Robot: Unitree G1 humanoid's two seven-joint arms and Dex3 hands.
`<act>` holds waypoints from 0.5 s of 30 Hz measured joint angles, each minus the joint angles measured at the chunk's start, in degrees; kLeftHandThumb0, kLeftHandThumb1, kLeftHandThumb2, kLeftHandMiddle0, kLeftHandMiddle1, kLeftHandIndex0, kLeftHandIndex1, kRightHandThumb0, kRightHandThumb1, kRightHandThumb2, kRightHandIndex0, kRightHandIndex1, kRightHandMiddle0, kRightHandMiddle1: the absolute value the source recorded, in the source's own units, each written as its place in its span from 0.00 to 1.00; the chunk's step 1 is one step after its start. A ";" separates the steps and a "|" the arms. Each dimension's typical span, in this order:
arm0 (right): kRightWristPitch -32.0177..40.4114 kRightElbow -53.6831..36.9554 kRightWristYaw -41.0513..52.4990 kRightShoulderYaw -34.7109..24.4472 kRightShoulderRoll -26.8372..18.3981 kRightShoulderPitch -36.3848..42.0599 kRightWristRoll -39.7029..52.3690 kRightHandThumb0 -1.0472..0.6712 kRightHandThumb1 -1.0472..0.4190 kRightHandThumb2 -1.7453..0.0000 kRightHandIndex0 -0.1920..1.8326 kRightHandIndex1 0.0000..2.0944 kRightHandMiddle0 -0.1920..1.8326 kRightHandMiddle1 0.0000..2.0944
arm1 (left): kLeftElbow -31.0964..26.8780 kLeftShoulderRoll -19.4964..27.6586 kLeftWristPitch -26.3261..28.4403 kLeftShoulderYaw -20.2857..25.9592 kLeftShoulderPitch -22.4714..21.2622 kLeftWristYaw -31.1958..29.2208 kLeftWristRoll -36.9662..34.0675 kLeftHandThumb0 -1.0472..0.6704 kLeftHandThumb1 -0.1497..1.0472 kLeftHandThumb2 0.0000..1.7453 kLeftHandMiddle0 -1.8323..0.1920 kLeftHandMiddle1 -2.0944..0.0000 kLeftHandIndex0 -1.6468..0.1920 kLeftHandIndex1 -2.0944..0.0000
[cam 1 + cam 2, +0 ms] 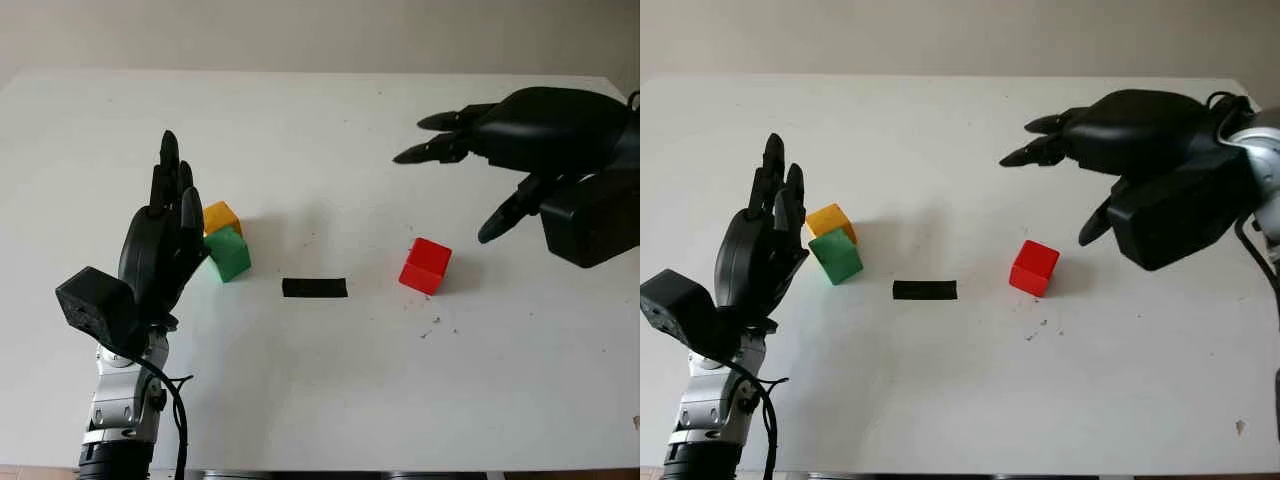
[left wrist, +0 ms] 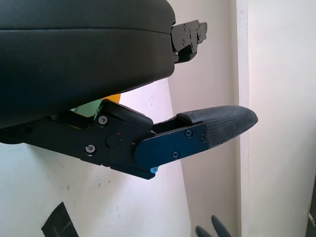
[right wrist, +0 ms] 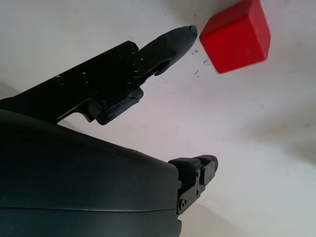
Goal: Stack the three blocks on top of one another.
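My right hand (image 1: 1110, 135) hovers open, fingers wide, above the red block (image 1: 1034, 267); my left hand (image 1: 165, 240), open, stands beside the touching green block (image 1: 228, 253) and yellow block (image 1: 221, 216).

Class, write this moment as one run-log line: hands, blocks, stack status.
left robot hand: open, beside green block | right robot hand: open, above red block | yellow block: touching green | stack: not started

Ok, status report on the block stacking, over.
Left hand open beside green cube block and yellow cube block. Right hand open above red cube block. Nothing stacked. Black tape strip between.
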 measured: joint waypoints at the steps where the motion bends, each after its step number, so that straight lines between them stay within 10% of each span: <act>1: -0.51 -0.09 0.01 0.34 -0.01 0.03 -0.30 0.35 0.18 0.97 0.13 0.02 0.21 0.03 | -0.05 0.00 0.08 0.00 0.00 0.00 0.00 0.13 1.00 0.41 1.00 1.00 1.00 1.00; 15: -6.65 1.24 -1.35 2.79 0.17 4.04 0.15 0.35 0.13 0.96 0.09 0.02 0.20 0.02 | -0.57 0.07 1.03 0.06 0.01 0.11 -0.06 0.13 1.00 0.40 1.00 1.00 1.00 1.00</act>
